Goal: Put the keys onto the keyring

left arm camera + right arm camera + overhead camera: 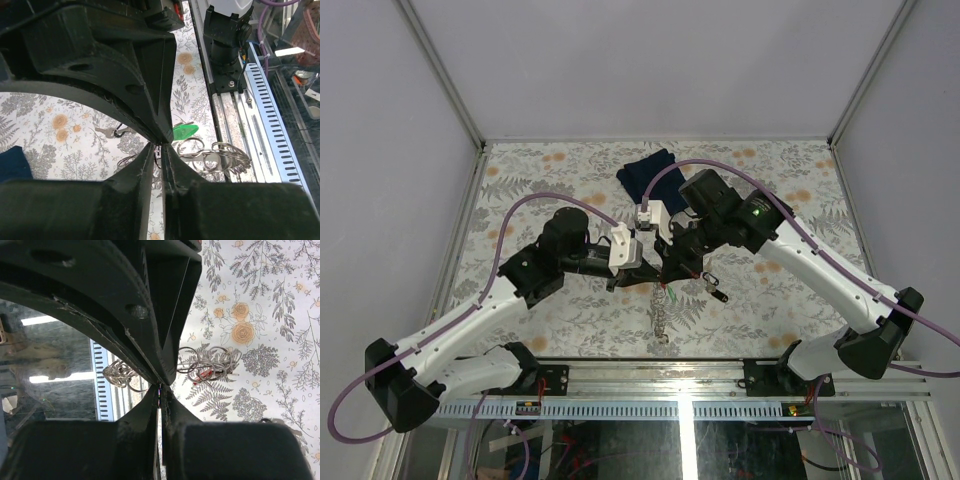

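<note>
Silvery keyring (665,310) is held up in the air arm-side of the blue cloth (648,172); left gripper (161,149) and right gripper (159,390) are both pressing jaws together there, one black key (112,131) sitting loose, so threading's looking mostly undone.

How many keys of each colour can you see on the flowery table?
Green key: 1
Red key: 1
Black key: 1
Total: 3 keys in view; others could be hidden.
</note>
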Robot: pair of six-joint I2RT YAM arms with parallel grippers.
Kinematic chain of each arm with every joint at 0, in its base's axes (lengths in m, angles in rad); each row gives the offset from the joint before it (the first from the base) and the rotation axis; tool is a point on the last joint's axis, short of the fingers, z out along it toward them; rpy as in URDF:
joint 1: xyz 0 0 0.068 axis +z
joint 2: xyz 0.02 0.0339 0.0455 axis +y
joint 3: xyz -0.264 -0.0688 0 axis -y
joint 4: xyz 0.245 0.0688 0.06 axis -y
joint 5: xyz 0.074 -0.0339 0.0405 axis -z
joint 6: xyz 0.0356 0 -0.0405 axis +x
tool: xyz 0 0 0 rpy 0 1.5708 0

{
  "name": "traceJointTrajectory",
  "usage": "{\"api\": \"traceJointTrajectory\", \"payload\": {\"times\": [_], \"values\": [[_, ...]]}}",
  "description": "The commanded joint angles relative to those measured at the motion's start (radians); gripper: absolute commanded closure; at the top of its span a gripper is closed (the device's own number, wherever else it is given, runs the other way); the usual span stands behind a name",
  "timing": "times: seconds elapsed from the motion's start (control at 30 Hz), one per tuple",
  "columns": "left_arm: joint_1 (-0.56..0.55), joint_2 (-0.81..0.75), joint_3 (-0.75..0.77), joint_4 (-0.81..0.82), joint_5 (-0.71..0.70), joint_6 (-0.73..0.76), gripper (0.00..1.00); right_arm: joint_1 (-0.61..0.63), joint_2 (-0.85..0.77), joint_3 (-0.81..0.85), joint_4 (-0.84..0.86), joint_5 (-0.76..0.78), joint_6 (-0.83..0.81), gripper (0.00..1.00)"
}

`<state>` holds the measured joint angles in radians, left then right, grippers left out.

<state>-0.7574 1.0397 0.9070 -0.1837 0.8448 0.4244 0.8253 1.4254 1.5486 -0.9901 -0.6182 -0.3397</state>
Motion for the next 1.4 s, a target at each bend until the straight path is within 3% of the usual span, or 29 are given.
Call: {"api": "traceJointTrajectory", "payload": {"times": [0.0,0.17,0.37,0.47,0.7,0.9,1.17,1.37], "values": [[-0.004,0.01,0.042,-0.023,0.018,0.012,0.92,0.009,-0.057,0.009,0.056,-0.031,0.013,1.0],[-0.004,0.015,0.049,-0.018,0.033,0.012,1.0,0.009,-0.068,0.002,0.071,-0.026,0.016,0.99],[-0.003,-0.019,0.0,0.091,-0.007,-0.077,1.0,0.009,-0.125,0.007,0.158,0.055,0.059,0.67],[-0.003,-0.066,-0.066,0.215,-0.064,-0.173,1.0,0.009,-0.17,0.005,0.229,0.111,0.086,0.56],[0.002,-0.175,-0.227,0.509,-0.19,-0.378,1.0,0.008,-0.274,-0.089,0.449,0.302,0.182,0.51],[0.014,-0.238,-0.364,0.794,-0.309,-0.554,1.0,0.009,-0.359,-0.23,0.664,0.33,0.233,0.44],[0.018,-0.286,-0.558,1.274,-0.505,-0.731,1.0,0.009,-0.358,-0.206,0.703,0.35,0.363,0.37],[0.018,-0.28,-0.633,1.506,-0.577,-0.751,1.0,0.009,-0.321,-0.192,0.75,0.349,0.527,0.41]]}}
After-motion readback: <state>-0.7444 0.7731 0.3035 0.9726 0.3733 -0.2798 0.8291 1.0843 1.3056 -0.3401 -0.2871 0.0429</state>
